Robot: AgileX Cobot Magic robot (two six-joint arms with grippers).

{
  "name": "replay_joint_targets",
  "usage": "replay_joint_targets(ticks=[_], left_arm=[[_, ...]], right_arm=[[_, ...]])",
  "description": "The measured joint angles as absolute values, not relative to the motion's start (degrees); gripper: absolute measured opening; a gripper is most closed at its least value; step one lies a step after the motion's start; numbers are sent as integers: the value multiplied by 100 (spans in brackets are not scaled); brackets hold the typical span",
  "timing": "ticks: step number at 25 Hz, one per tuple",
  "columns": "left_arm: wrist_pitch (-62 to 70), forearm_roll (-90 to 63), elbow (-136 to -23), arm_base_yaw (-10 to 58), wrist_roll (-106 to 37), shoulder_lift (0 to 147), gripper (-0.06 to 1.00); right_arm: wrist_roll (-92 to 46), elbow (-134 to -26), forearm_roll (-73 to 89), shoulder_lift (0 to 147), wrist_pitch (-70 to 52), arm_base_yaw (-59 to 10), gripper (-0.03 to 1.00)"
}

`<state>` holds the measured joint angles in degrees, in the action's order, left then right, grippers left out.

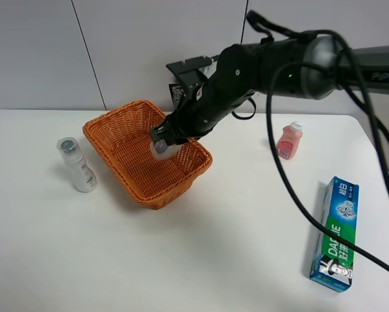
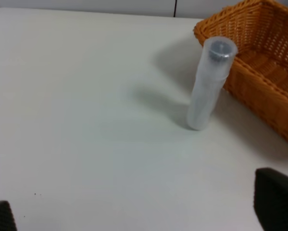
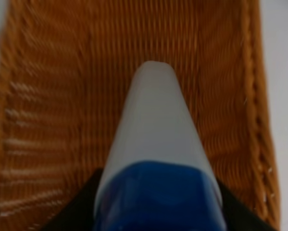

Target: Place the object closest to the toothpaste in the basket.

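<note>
The green and blue toothpaste box (image 1: 336, 237) lies at the front right of the table. The orange wicker basket (image 1: 113, 118) stands left of centre. My right gripper (image 1: 163, 142) reaches across and hangs over the basket's inside, shut on a white bottle with a blue end (image 1: 160, 148). In the right wrist view that bottle (image 3: 156, 139) points down at the basket's woven floor (image 3: 57, 96). My left gripper (image 2: 139, 211) is open and empty above bare table; only its dark fingertips (image 2: 276, 202) show.
A pink bottle (image 1: 289, 140) stands at the right, beyond the toothpaste. A clear white bottle with a grey cap (image 1: 76, 164) stands left of the basket, and shows in the left wrist view (image 2: 208, 84) beside the basket wall (image 2: 259, 91). Black cables hang from the right arm.
</note>
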<state>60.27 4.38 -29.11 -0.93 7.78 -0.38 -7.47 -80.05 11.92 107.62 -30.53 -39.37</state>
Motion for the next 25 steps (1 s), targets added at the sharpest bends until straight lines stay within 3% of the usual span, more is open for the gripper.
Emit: replay_joint_targets(ticks=[3,4,7,10,18,22,25], left_arm=[[6027,438,-2911,-93,778,-38,99],[6027,438,-2911,-93,778,-38,99],[6027,438,-2911,-93,778,-38,99],[6027,438,-2911,-93,778,-38,99],[6027,438,-2911,-93,778,-38,99],[6027,438,-2911,-93,778,-38,99],[6027,438,-2911,-93,778,-38,99]], right_arm=[[-861,-8005,1197,11075,-3011,-3937,39],[-876,-8005,1240,11101,-2928,-3937,46],[-769,-8043,1573,11034,-2503,-3937,83],[-693,-8038,1891,10681,-2260,-3937,97],[-769,-8044,1279,7849,-1779,-3795,99],[-448,-7997,618,6373,-2712,-3440,99],[-319,-7475,293,5166,-3425,-2761,99]])
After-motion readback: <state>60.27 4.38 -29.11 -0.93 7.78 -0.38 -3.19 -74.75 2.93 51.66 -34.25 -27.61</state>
